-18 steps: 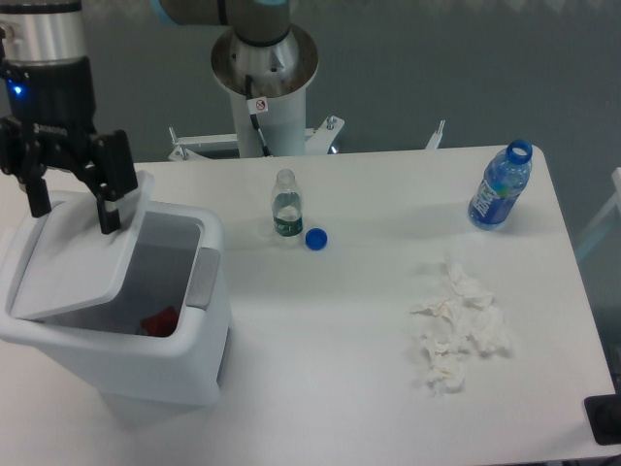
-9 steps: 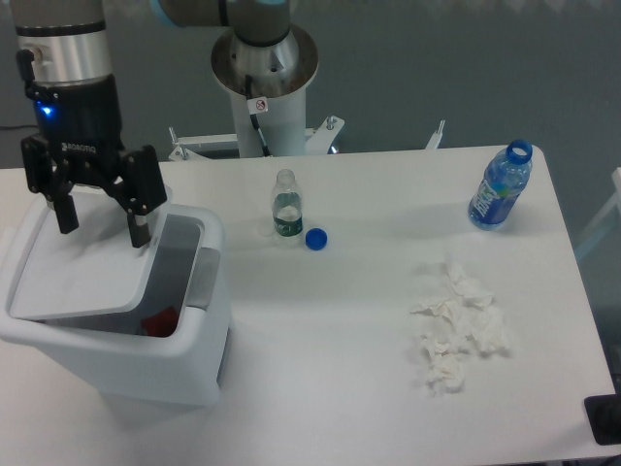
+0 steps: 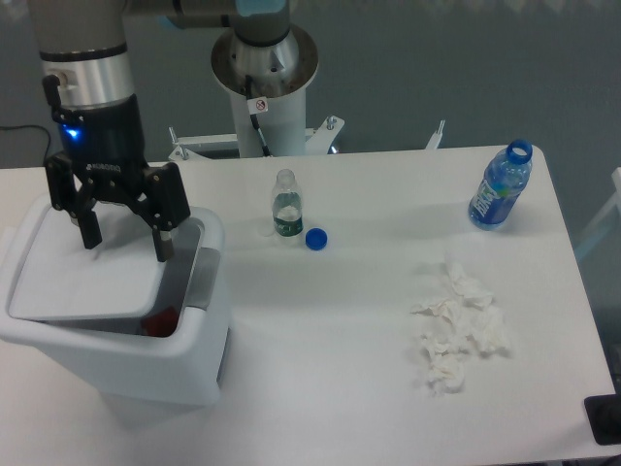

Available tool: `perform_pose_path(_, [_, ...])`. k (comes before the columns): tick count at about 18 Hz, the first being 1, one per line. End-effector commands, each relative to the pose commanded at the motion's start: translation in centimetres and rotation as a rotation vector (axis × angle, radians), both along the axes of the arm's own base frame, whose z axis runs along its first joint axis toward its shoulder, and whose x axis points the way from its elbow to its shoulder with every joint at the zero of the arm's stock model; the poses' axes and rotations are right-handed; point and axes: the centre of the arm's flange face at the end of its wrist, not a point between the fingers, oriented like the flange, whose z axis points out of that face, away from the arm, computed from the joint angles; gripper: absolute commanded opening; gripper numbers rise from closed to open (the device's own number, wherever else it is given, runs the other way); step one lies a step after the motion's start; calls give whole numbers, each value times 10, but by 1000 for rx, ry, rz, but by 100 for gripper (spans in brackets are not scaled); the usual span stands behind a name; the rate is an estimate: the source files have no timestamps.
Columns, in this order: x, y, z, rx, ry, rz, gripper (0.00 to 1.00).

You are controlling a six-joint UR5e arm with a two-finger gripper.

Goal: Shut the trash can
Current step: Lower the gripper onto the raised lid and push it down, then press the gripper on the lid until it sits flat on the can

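directly under the spread-fingered, empty hand (image 3: 127, 247) sits the trash can (image 3: 116, 320), lid nearly down.

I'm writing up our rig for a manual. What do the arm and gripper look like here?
The gripper is black with two dark fingers, white lettering and a small blue light. Above it sits a silver-grey wrist cylinder; the arm's base column is white and grey, with light-blue joint trim.

The arm comes down from the upper left of the frame, wrist tilted. Its gripper (image 3: 127, 243) points downward, both black fingers (image 3: 163, 238) spread wide apart.
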Motion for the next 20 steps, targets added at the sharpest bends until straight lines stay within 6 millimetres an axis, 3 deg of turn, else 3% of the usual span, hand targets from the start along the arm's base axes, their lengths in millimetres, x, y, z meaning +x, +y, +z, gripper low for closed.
perform_pose_path(10, [-32,-8,1,11,9,50,100])
perform_pose_path(20, [-38,-1,-13,-4,1,51,100])
